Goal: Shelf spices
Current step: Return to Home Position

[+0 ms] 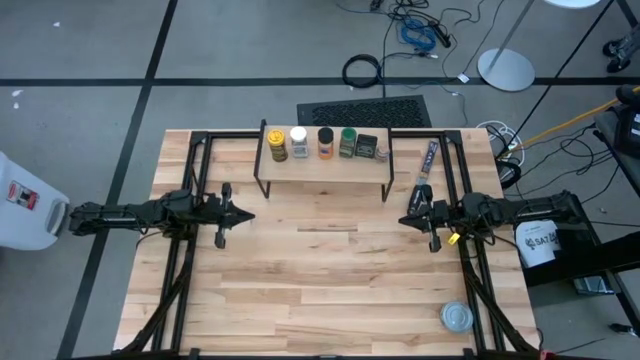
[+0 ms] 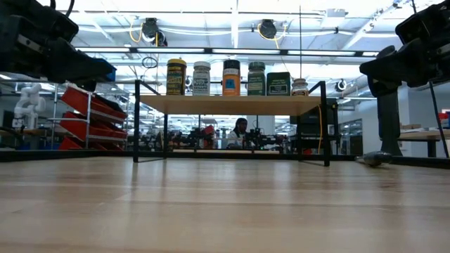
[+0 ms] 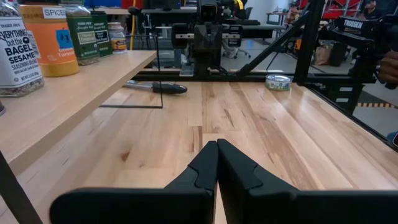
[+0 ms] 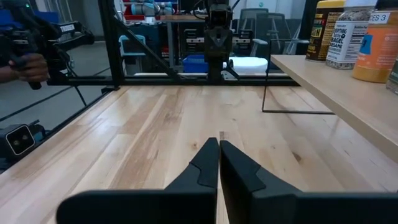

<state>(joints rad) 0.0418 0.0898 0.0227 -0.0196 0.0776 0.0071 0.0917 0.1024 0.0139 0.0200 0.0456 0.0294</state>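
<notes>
Noting silver tin [image 1: 457, 317] lying near the front right edge of table [image 1: 320, 290], outside the job. Holding left gripper [image 1: 247, 213] and right gripper [image 1: 404, 220] above mid-table, facing each other and well apart, both with fingers pressed together and pinching nothing. Finding six spices [image 1: 325, 142] standing upright in one row on shelf [image 1: 320, 172] at the far edge. Judging shelving complete, leaving only arm parking.
</notes>
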